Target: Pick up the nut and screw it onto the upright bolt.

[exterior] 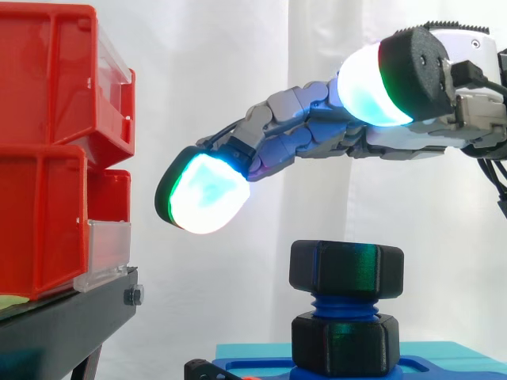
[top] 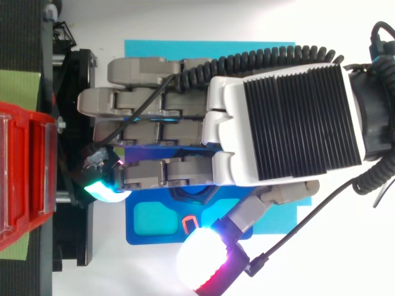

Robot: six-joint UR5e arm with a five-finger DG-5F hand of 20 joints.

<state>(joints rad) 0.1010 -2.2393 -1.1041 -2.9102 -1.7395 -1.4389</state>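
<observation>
The nut is black and hex-shaped, with a faint green sheen on its front face. It sits level at the top of the blue threaded bolt, and a few turns of thread show under it. Below those threads there's a second black hex block at the bolt's foot, sitting in a blue plate.

The hand hangs above the nut without touching it; there's a clear gap between them in the side view. It's open and holding nothing. The fingers reach out to the left in a gentle downward curve, and the leading fingertip glows white-cyan, lower than the wrist and off to the nut's left. The thumb pad sits up high near the palm, glowing cyan-green.

From the top, the back of the hand is to the right of the bolt, with the fingers lying side by side and pointing toward the red bins.

The plate rests on a cyan mat. The bins are stacked on a black stand at the left, with a white curtain behind.
</observation>
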